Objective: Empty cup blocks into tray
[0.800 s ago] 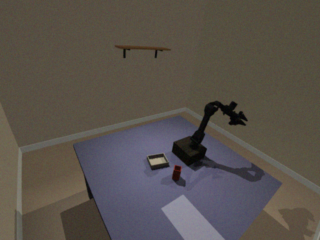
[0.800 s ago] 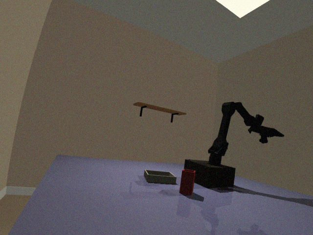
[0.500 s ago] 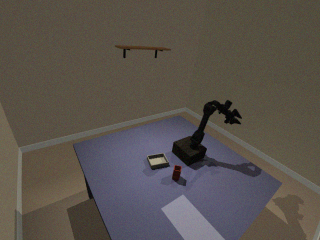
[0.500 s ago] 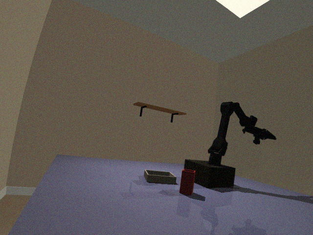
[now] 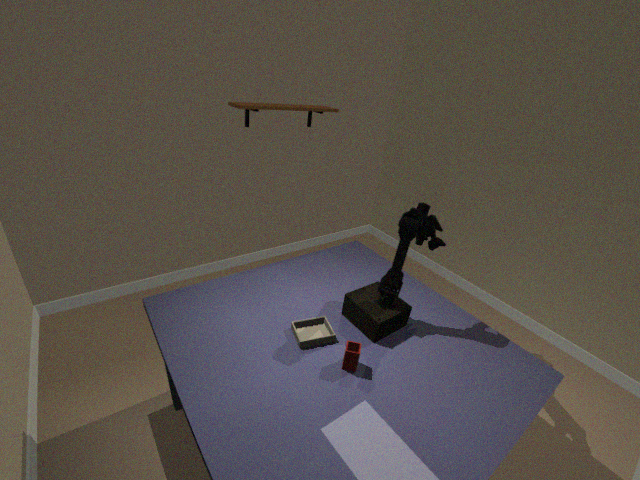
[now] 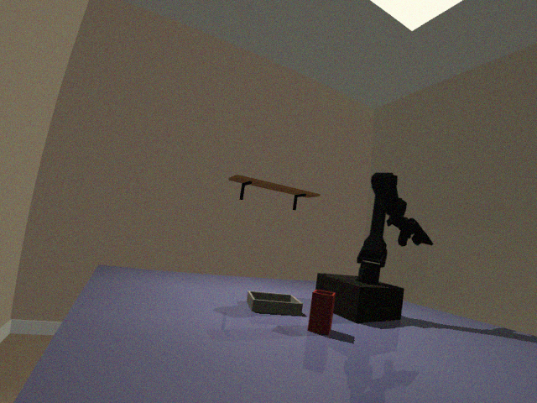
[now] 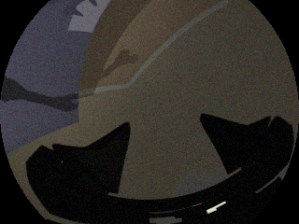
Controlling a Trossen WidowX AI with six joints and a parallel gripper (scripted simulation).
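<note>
A red square cup (image 5: 351, 357) (image 6: 321, 313) stands upright on the table (image 5: 248, 310) (image 6: 173, 347). Its mouth looks dark, and no blocks can be made out inside. A shallow grey-beige tray (image 5: 316, 342) (image 6: 277, 307) lies beside the cup, a little to its left and farther back, and no blocks show in it. My gripper (image 5: 442, 236) (image 7: 167, 121) is open with nothing between its fingers. It is raised high, to the right of the cup and well away from it, and points away from the cup and tray. The wrist view shows neither cup nor tray.
The arm stands on a dark box base (image 5: 376, 312) (image 6: 360, 299), close behind the cup and to the right of the tray. A pale reflection of the ceiling light lies in front of the cup. A wooden shelf (image 5: 284, 106) (image 6: 273, 186) hangs on the wall behind the table.
</note>
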